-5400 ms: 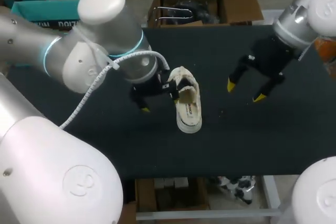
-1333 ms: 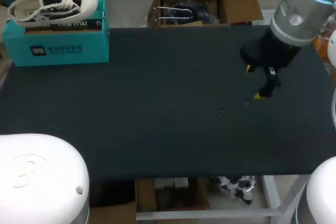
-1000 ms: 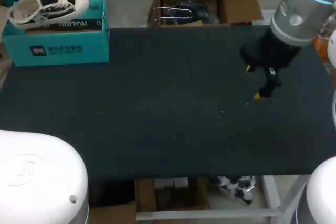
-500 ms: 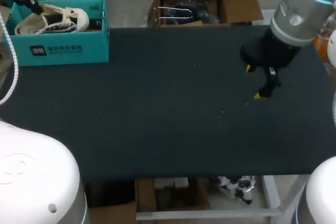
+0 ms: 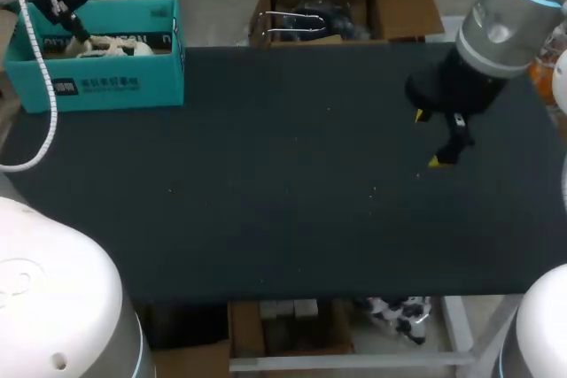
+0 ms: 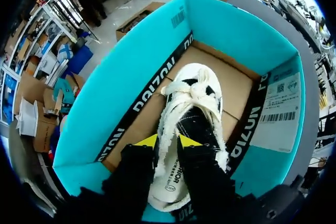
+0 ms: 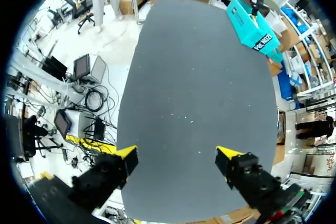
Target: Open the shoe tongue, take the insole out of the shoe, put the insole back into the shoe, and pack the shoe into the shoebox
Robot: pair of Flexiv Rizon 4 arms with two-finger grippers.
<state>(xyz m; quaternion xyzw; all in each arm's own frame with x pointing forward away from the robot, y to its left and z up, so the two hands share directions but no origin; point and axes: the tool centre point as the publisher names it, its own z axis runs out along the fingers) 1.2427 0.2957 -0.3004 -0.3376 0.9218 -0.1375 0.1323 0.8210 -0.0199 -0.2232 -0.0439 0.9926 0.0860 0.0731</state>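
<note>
A white fuzzy-lined shoe [image 6: 191,103] lies inside the teal shoebox [image 6: 231,30], toe pointing away from my left gripper [image 6: 168,141]. Its yellow fingertips stand slightly apart, astride the shoe's fluffy heel collar, and the shoe rests on the box floor. In the head view the shoebox [image 5: 115,86] stands at the table's far left corner with the shoe [image 5: 115,44] low inside it and my left gripper [image 5: 80,31] dipped into its left end. My right gripper [image 5: 438,139] hangs open and empty over the right side of the table; its wrist view shows the gripper [image 7: 178,156] above bare mat, the shoebox [image 7: 254,30] far ahead.
The dark table mat [image 5: 283,201] stretches from the shoebox to my right arm, with only a few small specks on it. The table's front edge runs below both arms.
My left arm has lowered the shoe from above the shoebox down into it. The shoe now sits deep inside the box. My right arm has risen slightly.
</note>
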